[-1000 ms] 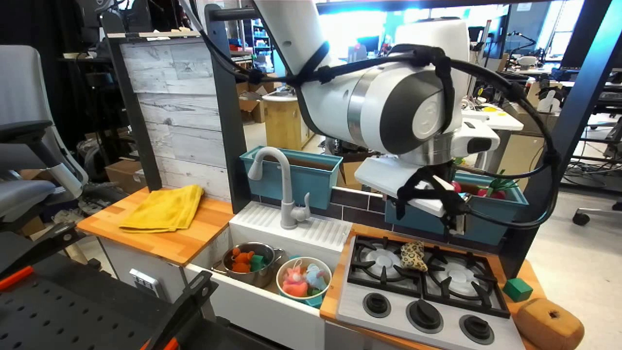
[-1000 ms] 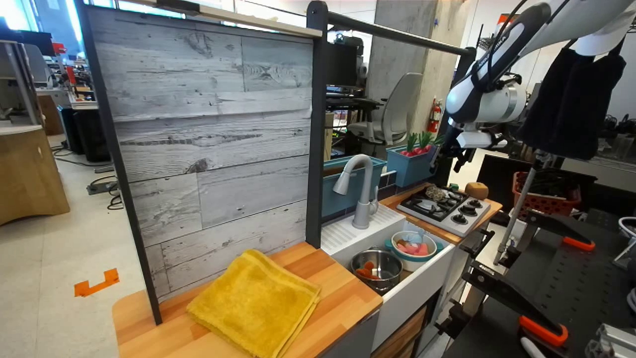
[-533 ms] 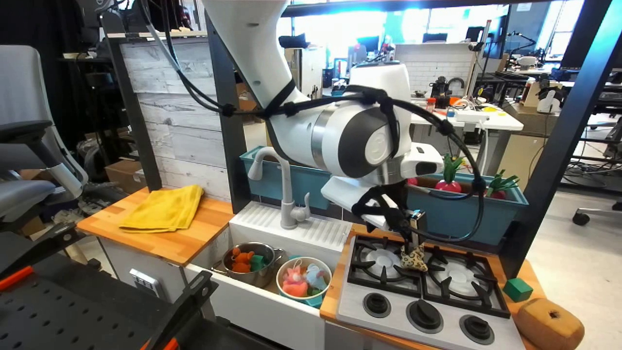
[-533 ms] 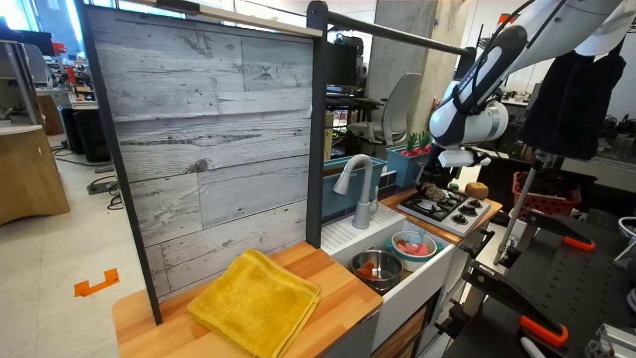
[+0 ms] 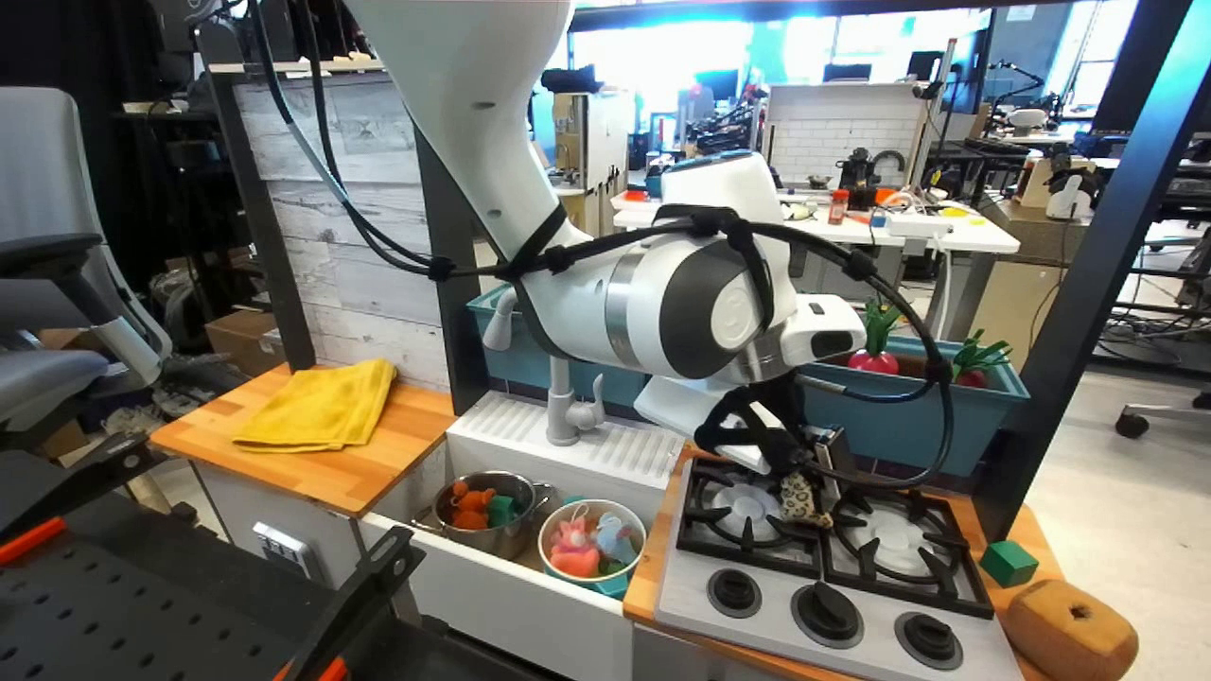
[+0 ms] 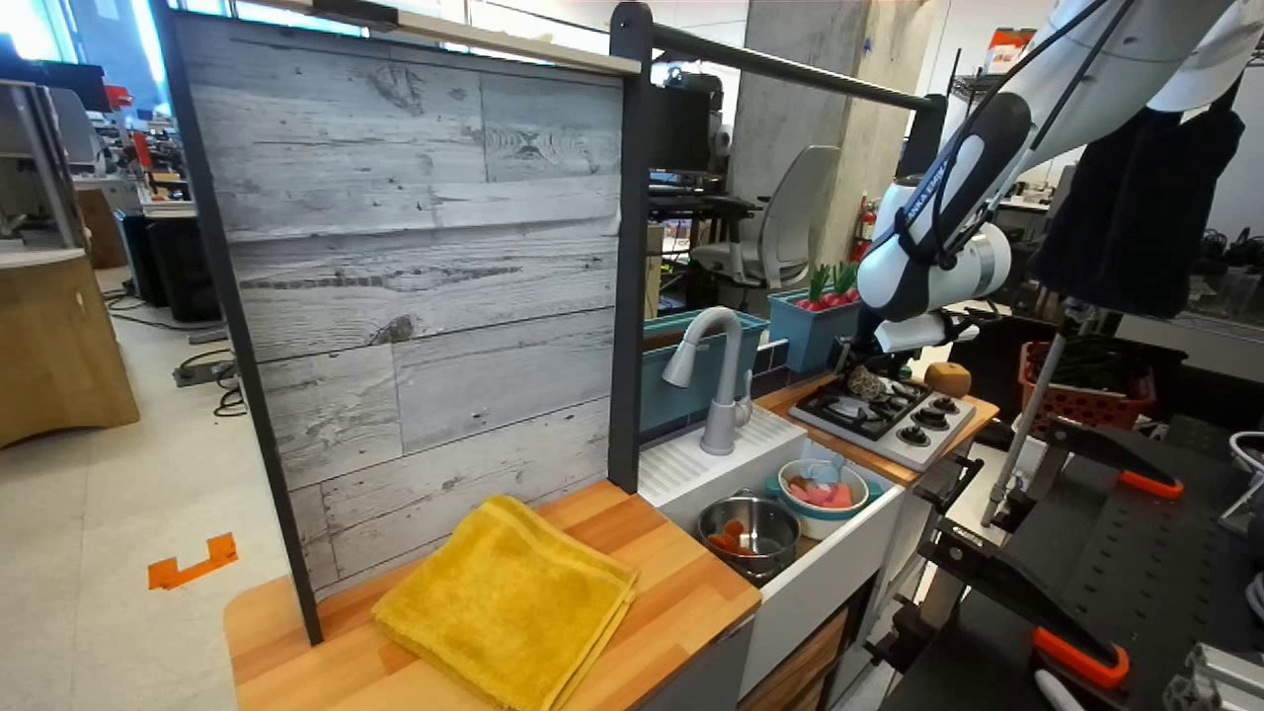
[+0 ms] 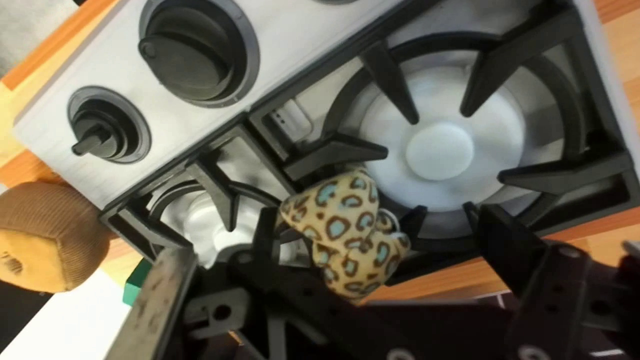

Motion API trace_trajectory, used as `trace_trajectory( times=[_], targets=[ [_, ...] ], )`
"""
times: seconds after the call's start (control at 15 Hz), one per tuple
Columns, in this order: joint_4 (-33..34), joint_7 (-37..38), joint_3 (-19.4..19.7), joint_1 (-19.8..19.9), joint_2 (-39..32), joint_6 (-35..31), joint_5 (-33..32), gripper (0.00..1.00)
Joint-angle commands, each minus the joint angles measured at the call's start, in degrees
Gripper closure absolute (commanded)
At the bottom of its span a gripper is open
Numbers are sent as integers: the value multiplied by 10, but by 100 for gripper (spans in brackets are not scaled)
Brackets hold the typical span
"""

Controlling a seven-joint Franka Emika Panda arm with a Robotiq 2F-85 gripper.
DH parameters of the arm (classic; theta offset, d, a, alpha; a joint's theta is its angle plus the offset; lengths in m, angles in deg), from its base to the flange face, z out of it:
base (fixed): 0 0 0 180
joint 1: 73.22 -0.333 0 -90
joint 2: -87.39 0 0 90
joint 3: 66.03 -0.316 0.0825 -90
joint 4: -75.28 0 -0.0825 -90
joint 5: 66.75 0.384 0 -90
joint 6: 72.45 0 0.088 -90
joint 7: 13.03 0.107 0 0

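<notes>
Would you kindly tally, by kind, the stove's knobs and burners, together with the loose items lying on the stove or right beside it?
Control knobs: 3
Burners: 2
Leopard-print toy: 1
Green block: 1
Brown loaf-shaped object: 1
Total: 8

Setting: robotics lab; kitchen mock-up (image 6: 425, 257) stands inside open room.
Kitchen signs: wooden bench (image 5: 416, 416), white sink (image 5: 511, 596), grey faucet (image 6: 726, 420), stove (image 5: 776, 615) with knobs.
Lab signs: robot arm (image 5: 577, 312) above stove; black clamps (image 6: 1027, 592), perforated plate (image 5: 161, 596) at near side in both exterior views; orange tape (image 6: 221, 549) on floor (image 6: 118, 474).
Office touches: monitor (image 6: 679, 128), office chair (image 5: 43, 189).
Also cardboard box (image 5: 241, 342); concrete column (image 6: 790, 89), fire extinguisher (image 6: 866, 229) toward far side.
</notes>
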Motion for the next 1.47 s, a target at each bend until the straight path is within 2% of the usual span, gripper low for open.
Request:
trace_trajectory(
  times=[0.0,0.07,0.13,0.27,0.33,0.53,0.67,0.73,0.93,1.2,1.33,1.4],
  targets=[
    [-2,9,21,-5,8,-11,-5,3],
    [11,12,23,-3,-1,-7,-3,15],
    [23,16,25,-4,-10,-5,-2,22],
    [48,29,22,-5,-35,-16,3,26],
    [60,39,25,-10,-48,-21,4,13],
    [100,72,40,-27,-90,-26,6,10],
    [124,91,48,-33,-113,-26,8,35],
    [133,97,52,-34,-120,-24,9,37],
    [136,102,58,-34,-117,-21,7,56],
    [75,77,41,-31,-65,-44,-1,81],
    [19,50,23,-26,-21,-59,-4,93],
    [-17,30,11,-24,8,-60,-8,96]
  ],
)
